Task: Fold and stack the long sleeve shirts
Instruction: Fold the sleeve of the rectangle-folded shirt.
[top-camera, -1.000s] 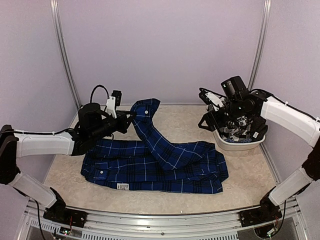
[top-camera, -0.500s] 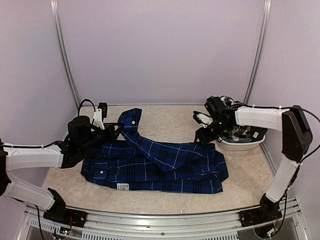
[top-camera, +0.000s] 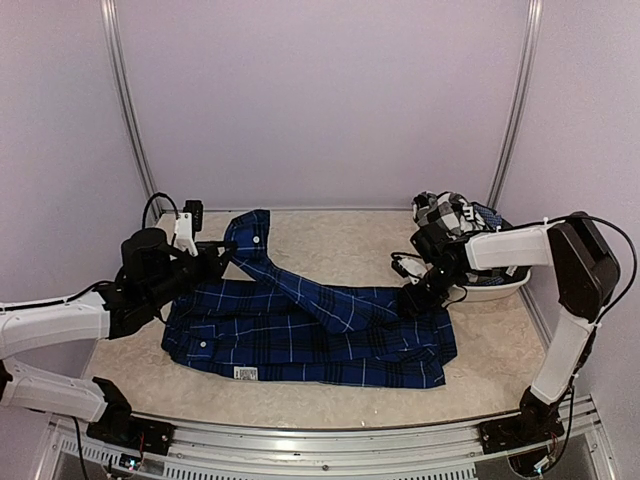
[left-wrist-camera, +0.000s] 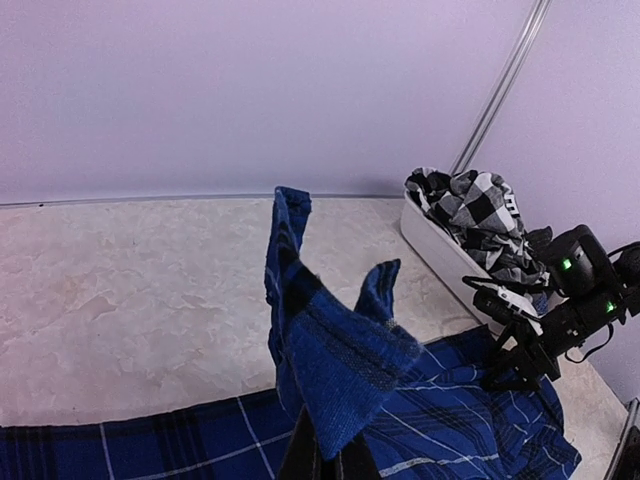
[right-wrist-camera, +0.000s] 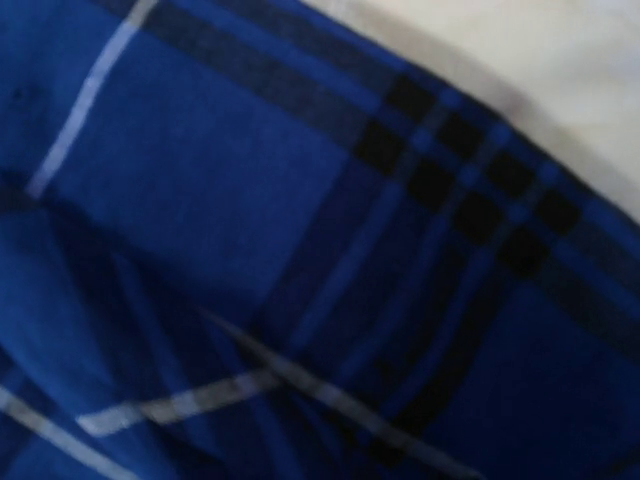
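Left hand (top-camera: 224, 256) pinches sleeve (top-camera: 300, 295), pulled toward 9 o'clock.
Right hand (top-camera: 410, 300), closure unclear, dropped from basin (top-camera: 500, 290) to blue shirt's (top-camera: 300, 345) 3 o'clock edge; fold beginning.

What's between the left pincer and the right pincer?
The blue shirt: its sleeve runs from the left pincer toward the right pincer, seen in the top view.

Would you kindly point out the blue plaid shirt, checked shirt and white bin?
blue plaid shirt (top-camera: 300, 345): top external view, flat body.
checked shirt (left-wrist-camera: 478, 212): left wrist view, bunched top.
white bin (left-wrist-camera: 437, 247): left wrist view, side wall.
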